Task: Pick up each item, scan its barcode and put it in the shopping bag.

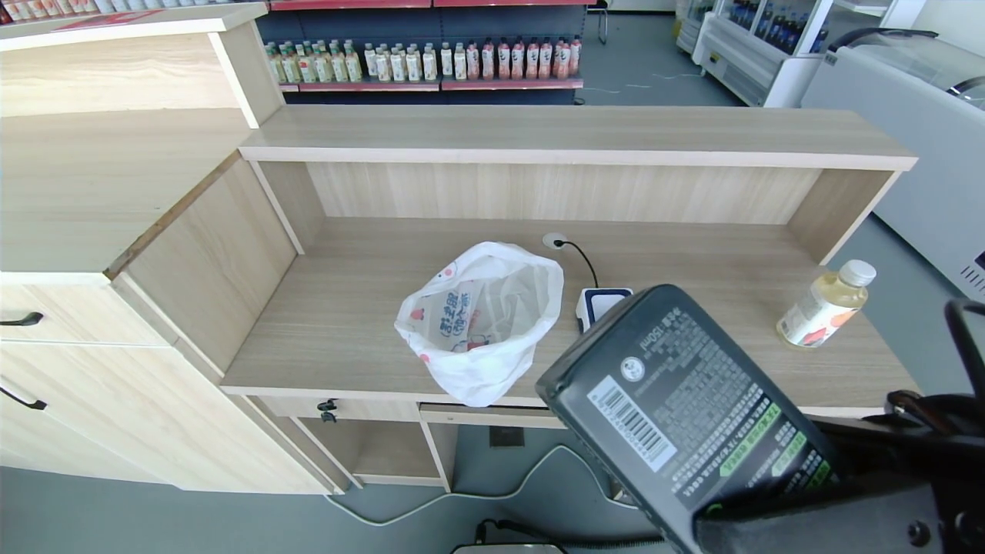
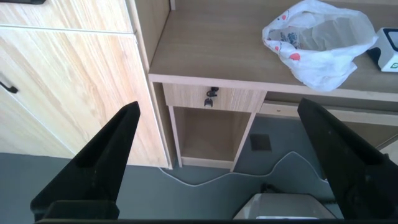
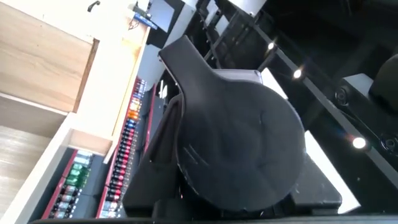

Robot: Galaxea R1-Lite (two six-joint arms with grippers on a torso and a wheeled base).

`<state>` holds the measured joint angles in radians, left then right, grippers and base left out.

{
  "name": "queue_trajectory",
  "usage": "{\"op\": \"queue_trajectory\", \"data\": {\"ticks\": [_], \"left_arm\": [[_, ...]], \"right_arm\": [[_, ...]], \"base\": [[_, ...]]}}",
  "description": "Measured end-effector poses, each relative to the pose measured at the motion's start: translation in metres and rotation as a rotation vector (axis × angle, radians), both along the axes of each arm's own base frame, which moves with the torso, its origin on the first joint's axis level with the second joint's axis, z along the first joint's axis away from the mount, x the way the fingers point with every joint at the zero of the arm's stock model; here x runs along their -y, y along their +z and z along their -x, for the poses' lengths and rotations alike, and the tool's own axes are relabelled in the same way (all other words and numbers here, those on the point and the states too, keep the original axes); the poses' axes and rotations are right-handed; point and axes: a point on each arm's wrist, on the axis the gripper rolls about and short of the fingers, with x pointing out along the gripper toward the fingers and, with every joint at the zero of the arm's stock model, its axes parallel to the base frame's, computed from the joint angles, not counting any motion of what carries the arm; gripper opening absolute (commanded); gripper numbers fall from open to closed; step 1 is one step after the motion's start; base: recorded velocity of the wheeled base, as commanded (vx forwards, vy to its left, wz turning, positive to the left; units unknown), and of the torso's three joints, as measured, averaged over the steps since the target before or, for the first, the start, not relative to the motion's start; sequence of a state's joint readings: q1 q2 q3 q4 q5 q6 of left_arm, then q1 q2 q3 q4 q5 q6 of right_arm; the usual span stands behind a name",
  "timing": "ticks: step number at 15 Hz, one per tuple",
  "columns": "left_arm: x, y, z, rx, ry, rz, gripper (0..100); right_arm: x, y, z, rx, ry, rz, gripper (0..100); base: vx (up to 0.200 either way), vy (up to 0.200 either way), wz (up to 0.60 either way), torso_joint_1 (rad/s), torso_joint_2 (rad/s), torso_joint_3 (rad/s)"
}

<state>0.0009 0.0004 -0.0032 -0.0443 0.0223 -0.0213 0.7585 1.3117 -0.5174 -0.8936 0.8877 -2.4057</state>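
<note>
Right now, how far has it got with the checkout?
Done: nothing yet; the shopping bag is empty. In hand: a dark package, held up near the front of the counter by the jaws of the right arm, barcode facing upward, away from the scanner; not bagged. Left: the bottle standing at the counter's right end.

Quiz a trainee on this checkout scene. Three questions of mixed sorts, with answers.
1. True or false: the bottle is inside the shopping bag.
2. What does the right gripper hold? A) a dark pack with its barcode showing; B) a white cup; C) nothing.
3. Are the fingers of the left gripper open or shut?
Key: 1 false, it stands on the counter; 2 A; 3 open.
</note>
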Motion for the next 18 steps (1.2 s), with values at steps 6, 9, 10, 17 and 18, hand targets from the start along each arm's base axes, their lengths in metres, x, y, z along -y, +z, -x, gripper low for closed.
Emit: {"op": "queue_trajectory", "data": {"ticks": [6, 9, 10, 17, 18], "left_arm": [[0.000, 0.000, 0.000, 0.000, 0.001, 0.000, 100], [0.000, 0.000, 0.000, 0.000, 0.001, 0.000, 100], [0.000, 0.000, 0.000, 0.000, 0.001, 0.000, 100], [0.000, 0.000, 0.000, 0.000, 0.000, 0.000, 100], [0.000, 0.000, 0.000, 0.000, 0.001, 0.000, 100]], "right_arm": [[0.040, 0.005, -0.035, -0.417, -0.303, -0.010, 0], [0.105, -0.004, -0.050, -0.996, -0.720, -0.220, 0], [0.118, -0.009, -0.047, -1.167, -0.793, -0.298, 0], [0.171, -0.015, -0.034, -1.420, -1.028, -0.624, 0], [0.173, -0.016, -0.036, -1.433, -1.036, -0.642, 0]], "base": [[0.000, 0.000, 0.00, 0.000, 0.00, 0.000], [0.000, 0.000, 0.00, 0.000, 0.00, 0.000], [0.000, 0.000, 0.00, 0.000, 0.00, 0.000], [0.000, 0.000, 0.00, 0.000, 0.00, 0.000], [0.000, 0.000, 0.00, 0.000, 0.00, 0.000]]}}
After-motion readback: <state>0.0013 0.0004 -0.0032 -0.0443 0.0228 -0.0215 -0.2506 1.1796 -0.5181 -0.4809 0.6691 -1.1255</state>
